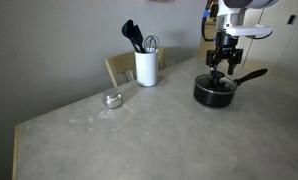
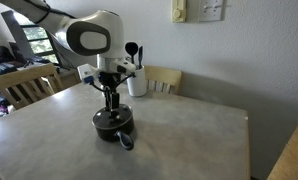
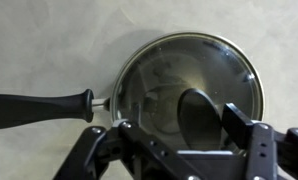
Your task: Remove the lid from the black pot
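The black pot [image 1: 214, 92] stands on the grey table in both exterior views [image 2: 114, 124], its long black handle [image 3: 39, 108] pointing left in the wrist view. The glass lid [image 3: 159, 70] with a metal rim sits on the pot. Its dark centre knob [image 3: 197, 118] lies between my fingers. My gripper [image 3: 179, 122] is open, directly above the lid, with one finger on each side of the knob. The right finger is close to the knob and the left finger stands well apart from it. The gripper hangs straight down over the pot in both exterior views [image 1: 222, 68] [image 2: 112, 103].
A white utensil holder [image 1: 146, 67] with dark utensils stands at the back of the table, also in the exterior view [image 2: 137, 84]. A small silver tin [image 1: 112, 99] lies near it. Wooden chairs [image 2: 164, 78] [image 2: 24, 85] stand at the table's edges.
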Controlling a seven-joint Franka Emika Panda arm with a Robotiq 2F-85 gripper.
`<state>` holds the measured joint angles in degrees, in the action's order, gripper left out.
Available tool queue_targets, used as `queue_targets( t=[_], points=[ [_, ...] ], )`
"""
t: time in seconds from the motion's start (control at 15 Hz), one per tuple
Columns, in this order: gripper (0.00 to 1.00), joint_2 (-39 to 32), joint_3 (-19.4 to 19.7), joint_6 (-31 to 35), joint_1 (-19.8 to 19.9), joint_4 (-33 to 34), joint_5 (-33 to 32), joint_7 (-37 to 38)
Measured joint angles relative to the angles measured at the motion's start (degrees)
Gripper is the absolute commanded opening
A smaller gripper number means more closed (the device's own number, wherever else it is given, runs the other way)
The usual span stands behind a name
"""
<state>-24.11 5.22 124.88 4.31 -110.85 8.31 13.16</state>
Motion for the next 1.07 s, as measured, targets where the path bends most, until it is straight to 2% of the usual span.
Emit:
queue_targets(
  t=[0.33, 0.67, 1.07],
  points=[
    [0.18, 0.0, 0.0, 0.0, 0.0, -0.1, 0.1, -1.2],
    [0.16, 0.6, -0.1, 0.0, 0.0, -0.9, -0.7, -4.5],
    [0.16, 6.2, -0.7, 0.1, -0.9, -4.6, -7.2, -11.8]
  ],
)
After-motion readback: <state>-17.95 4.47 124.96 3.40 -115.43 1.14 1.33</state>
